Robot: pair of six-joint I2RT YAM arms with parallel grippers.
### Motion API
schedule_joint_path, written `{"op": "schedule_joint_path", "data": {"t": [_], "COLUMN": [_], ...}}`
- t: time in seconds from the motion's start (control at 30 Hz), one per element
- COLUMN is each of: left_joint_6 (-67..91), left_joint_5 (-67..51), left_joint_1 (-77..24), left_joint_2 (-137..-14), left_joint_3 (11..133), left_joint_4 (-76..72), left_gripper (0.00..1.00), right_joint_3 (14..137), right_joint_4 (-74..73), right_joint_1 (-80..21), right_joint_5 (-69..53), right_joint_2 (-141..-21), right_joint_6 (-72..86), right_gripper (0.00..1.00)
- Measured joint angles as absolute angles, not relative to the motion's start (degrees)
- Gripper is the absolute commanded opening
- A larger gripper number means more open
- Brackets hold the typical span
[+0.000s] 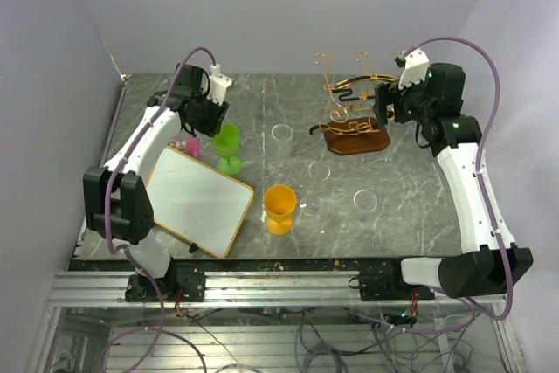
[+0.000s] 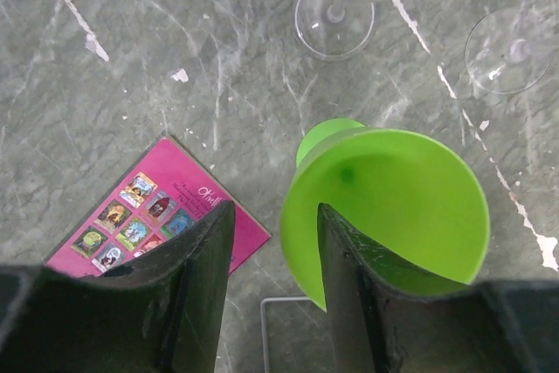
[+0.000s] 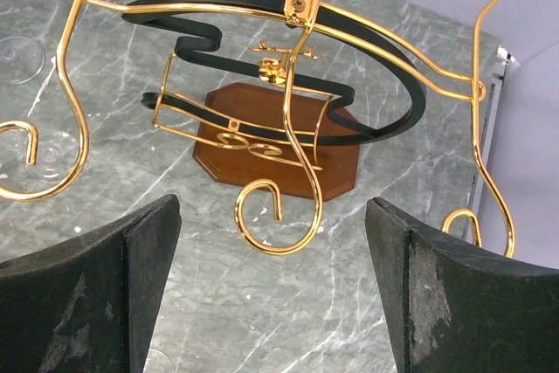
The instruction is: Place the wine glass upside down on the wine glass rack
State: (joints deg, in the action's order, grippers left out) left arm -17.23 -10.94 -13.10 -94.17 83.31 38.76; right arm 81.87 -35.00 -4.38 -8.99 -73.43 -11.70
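A green wine glass (image 1: 226, 143) stands upright on the marble table, left of centre. My left gripper (image 1: 212, 117) is half open right over it. In the left wrist view the left gripper (image 2: 275, 286) straddles the near rim of the green wine glass (image 2: 393, 207), with the right finger (image 2: 349, 286) over the bowl and the left finger outside. The wine glass rack (image 1: 354, 102), gold and black wire on a brown wooden base, stands at the back right. My right gripper (image 1: 387, 115) is wide open and empty beside it, and in the right wrist view it (image 3: 272, 286) faces the rack (image 3: 336, 163).
An orange goblet (image 1: 279, 207) stands near the front centre. Several clear wine glasses (image 1: 281, 133) stand between the green glass and the rack; two show in the left wrist view (image 2: 334, 15). A whiteboard (image 1: 199, 200) lies front left, with a pink card (image 2: 157, 207) beside it.
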Motion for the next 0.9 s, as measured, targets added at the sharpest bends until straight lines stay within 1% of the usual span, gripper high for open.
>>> {"op": "schedule_joint_path", "data": {"t": [0.07, 0.17, 0.27, 0.4, 0.43, 0.7, 0.9], "left_joint_6": [-17.6, -17.8, -18.0, -18.0, -18.0, -17.9, -17.5], "left_joint_5": [-10.6, -10.4, -10.4, -10.4, -10.4, -8.5, -8.1], "left_joint_1": [-13.3, -13.5, -13.9, -14.2, -14.3, -14.3, -14.3], "left_joint_2": [-96.0, -97.7, -98.6, -98.9, -98.9, -98.3, -90.8], "left_joint_3": [84.3, 84.8, 85.1, 86.5, 86.9, 90.9, 92.9], "left_joint_4": [39.9, 41.2, 42.4, 43.3, 43.6, 46.3, 46.6], "left_gripper": [0.48, 0.38, 0.27, 0.09, 0.07, 0.07, 0.07], "right_joint_3": [81.8, 81.8, 81.8, 81.8, 81.8, 81.9, 83.8], "right_joint_4": [-35.1, -35.1, -35.1, -35.1, -35.1, -35.6, -37.8], "right_joint_1": [-3.9, -3.3, -3.0, -3.0, -3.0, -2.5, 4.3], "right_joint_5": [-9.7, -10.7, -11.2, -12.3, -12.5, -13.9, -18.7], "right_joint_2": [-73.5, -73.5, -73.5, -74.0, -74.2, -74.6, -74.7], "right_joint_6": [-11.7, -11.7, -11.8, -11.9, -11.9, -12.7, -13.0], "right_gripper": [0.87, 0.87, 0.87, 0.87, 0.87, 0.88, 0.88]}}
